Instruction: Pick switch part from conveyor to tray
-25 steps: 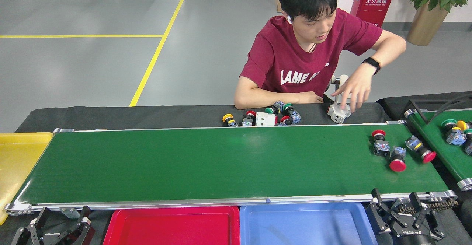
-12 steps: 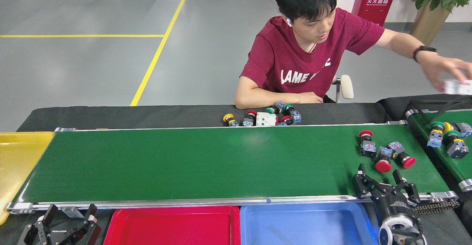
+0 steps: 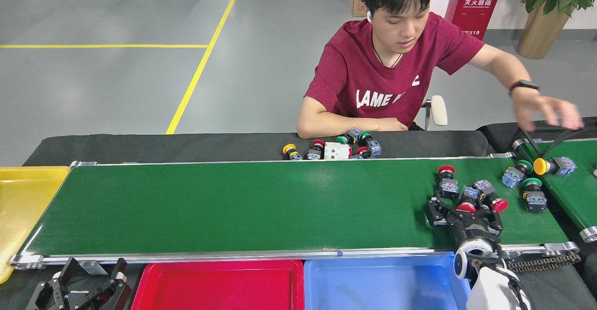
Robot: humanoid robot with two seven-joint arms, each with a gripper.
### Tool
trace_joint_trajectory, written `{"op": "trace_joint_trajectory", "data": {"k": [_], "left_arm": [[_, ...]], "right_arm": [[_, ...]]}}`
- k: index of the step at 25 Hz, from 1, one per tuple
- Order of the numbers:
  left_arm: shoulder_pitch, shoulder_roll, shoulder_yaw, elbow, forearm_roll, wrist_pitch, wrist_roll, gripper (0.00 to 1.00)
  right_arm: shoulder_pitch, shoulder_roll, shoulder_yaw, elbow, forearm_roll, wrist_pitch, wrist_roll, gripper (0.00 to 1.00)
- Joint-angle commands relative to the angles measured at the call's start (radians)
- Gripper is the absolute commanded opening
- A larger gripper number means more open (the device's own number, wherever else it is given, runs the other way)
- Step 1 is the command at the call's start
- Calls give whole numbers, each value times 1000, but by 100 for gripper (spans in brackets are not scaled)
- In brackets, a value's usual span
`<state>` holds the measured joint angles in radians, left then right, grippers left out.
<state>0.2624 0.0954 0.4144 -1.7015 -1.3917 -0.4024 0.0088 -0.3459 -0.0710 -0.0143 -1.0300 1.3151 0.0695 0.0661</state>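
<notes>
On the right end of the conveyor point(image 3: 261, 203), a cluster of switch parts is seen: one red-capped switch part point(image 3: 468, 202) lies right between the spread jaws of the right gripper point(image 3: 462, 209), which are apart around it and not visibly clamped. Just beside it lie a second red-capped part point(image 3: 490, 197) and an upright red one point(image 3: 447, 182), while two green-capped parts point(image 3: 532, 194) rest nearer the belt's end. Below the conveyor's near rail, a red tray point(image 3: 217, 286) and a blue tray point(image 3: 382, 284) are set side by side, and a yellow tray point(image 3: 21, 207) is placed at the left end. At the lower left, the left gripper point(image 3: 84, 287) is held low with its jaws apart. Across the bench point(image 3: 163, 146), a person point(image 3: 387, 77) is seated, one hand point(image 3: 550, 114) blurred over a second green belt point(image 3: 571, 193).
</notes>
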Motion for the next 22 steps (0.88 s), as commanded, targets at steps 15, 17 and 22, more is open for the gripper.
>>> {"op": "trace_joint_trajectory", "data": {"k": [15, 17, 22], "left_arm": [[4, 12, 4, -13, -1, -1, 3, 100], [4, 12, 6, -13, -1, -1, 3, 100], [4, 13, 7, -13, -1, -1, 3, 100]], "right_arm": [[13, -42, 70, -105, -31, -91, -49, 1], [27, -62, 70, -154, -56, -93, -46, 1], [117, -116, 71, -377, -109, -165, 9, 1]]}}
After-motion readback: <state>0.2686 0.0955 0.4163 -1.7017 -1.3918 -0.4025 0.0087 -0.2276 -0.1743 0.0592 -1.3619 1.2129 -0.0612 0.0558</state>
